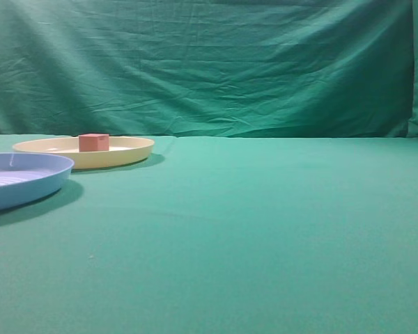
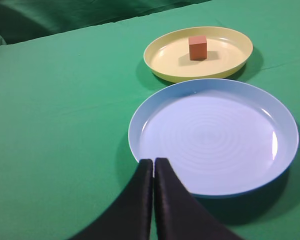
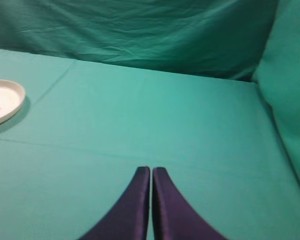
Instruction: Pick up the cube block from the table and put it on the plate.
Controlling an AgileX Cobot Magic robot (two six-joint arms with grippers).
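The cube block (image 2: 197, 47) sits inside the plate (image 2: 165, 70), at 12 o'clock from the blue plate (image 2: 140, 120). Left hand (image 2: 153, 167) and right hand (image 3: 151, 175) are closed, empty, over the table (image 1: 265, 229).

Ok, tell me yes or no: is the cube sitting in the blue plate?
No, the cube block rests inside the pale yellow plate, while the light blue plate beside it holds nothing.
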